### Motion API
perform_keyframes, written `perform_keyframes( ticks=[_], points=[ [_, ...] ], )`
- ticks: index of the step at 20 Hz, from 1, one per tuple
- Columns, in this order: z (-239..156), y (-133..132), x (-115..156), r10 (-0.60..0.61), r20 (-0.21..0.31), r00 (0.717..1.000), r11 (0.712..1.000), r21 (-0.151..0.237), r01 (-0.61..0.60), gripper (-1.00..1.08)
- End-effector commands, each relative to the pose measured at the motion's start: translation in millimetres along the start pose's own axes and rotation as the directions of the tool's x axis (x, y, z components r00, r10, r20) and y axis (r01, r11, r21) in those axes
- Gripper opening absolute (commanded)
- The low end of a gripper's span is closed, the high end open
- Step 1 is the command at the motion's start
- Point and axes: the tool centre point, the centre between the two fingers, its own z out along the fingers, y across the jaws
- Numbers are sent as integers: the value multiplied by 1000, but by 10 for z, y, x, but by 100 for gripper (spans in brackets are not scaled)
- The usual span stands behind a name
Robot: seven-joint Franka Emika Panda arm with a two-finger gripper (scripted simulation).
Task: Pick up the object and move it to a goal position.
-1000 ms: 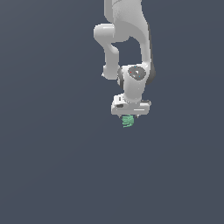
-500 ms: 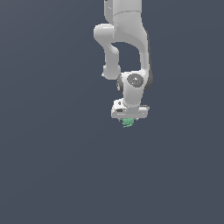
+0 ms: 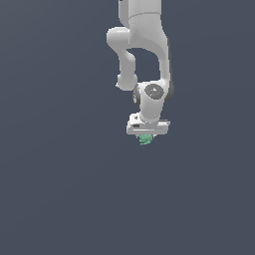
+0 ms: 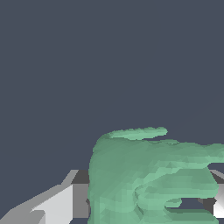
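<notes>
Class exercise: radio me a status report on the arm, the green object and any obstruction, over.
White end effector down over the small green lumpy ridged object; object between the fingers, grip not confirmed. No obstruction visible around it. Over.

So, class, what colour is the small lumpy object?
Green; clearest in the wrist view.

The object (image 3: 145, 140) is a small green lump, much smaller than the white tool (image 3: 147, 135) above it. It sits directly under the tool's body, tucked up against it, with its lower part poking out below. In the wrist view the object (image 4: 148, 175) shows several ridged, finger-like lobes stacked side by side, lying between the tool's two pale fingers (image 4: 57, 203).
</notes>
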Motion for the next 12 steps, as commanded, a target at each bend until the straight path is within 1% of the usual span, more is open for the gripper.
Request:
perform_keyframes(
  ticks=[1, 7, 12],
  points=[
    [0, 1, 0, 0, 0, 1000, 1000, 0, 0, -100],
    [-90, 51, 5, 0, 0, 1000, 1000, 0, 0, -100],
    [-306, 172, 16, 0, 0, 1000, 1000, 0, 0, -100]
  ],
)
